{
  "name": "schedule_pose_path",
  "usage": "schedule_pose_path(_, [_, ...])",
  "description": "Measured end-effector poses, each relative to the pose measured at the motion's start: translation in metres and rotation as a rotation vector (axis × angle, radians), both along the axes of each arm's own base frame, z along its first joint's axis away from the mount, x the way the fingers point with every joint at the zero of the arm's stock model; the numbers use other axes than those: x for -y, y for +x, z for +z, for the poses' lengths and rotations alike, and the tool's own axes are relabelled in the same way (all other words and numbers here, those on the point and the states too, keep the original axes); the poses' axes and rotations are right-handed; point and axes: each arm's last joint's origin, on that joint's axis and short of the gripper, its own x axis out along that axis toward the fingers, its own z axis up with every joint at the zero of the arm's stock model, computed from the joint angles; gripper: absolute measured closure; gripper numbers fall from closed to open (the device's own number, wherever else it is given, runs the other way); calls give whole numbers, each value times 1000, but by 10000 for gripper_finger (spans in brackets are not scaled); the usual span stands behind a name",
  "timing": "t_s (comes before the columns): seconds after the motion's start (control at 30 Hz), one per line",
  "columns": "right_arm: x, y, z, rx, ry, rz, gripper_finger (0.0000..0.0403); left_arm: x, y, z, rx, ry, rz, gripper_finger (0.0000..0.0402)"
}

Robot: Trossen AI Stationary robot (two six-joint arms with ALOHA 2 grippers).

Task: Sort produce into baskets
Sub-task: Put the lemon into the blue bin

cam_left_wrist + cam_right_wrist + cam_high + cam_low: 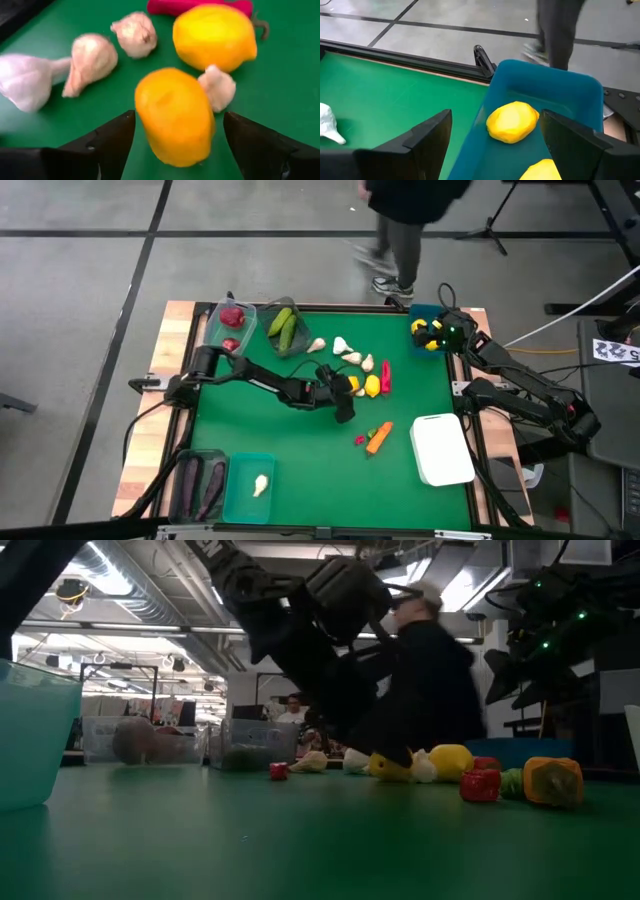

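Lemon: the lemon point(175, 117) sits on the green surface point(280, 90) directly between your left hand's point(177, 142) spread fingers, not yet gripped.
Feel: likely light, stiff, smooth plastic; may squirt out.
Hold: pinch across its middle.
Neighbours: a garlic bulb point(217, 87) touches it just beyond; a second lemon point(215, 35) lies farther ahead.
Right hand: your right hand point(495, 145) hangs released over the blue tub point(545, 85), lemons inside.

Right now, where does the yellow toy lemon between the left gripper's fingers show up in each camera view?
High view: the yellow toy lemon lies mid-table, at the left gripper, beside a second lemon.
Low view: partly hidden under the dark arm, centre.
Left wrist view: centre, between the open fingers.
Right wrist view: not in it; that view shows other lemons in the blue tub.
Shared landmark: the white garlic piece touching it.
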Motion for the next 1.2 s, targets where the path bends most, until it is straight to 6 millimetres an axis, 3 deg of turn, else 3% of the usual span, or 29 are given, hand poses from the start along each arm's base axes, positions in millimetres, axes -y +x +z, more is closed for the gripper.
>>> schedule_pose_path(0.43, [0, 1, 0, 10, 8, 20, 105, -2, 0, -5, -1, -16, 15, 201])
schedule_pose_path(0.6, [0, 5, 4, 83, 8, 113, 105, 1, 0, 3, 21, -12, 3, 213])
schedule_pose_path(0.8, [-1, 14, 19, 279, -51, 355, 105, 2, -2, 49, 117, 30, -40, 204])
schedule_pose_path(0.93, [-7, 19, 39, 447, -134, 640, 105, 3, -9, 89, 186, 91, -83, 205])
schedule_pose_path(1.1, [-27, 17, 72, 621, -344, 1094, 105, 3, -17, 135, 307, 177, -125, 206])
schedule_pose_path(1.2, [-45, 14, 88, 684, -472, 1264, 105, 3, -22, 156, 391, 220, -136, 201])
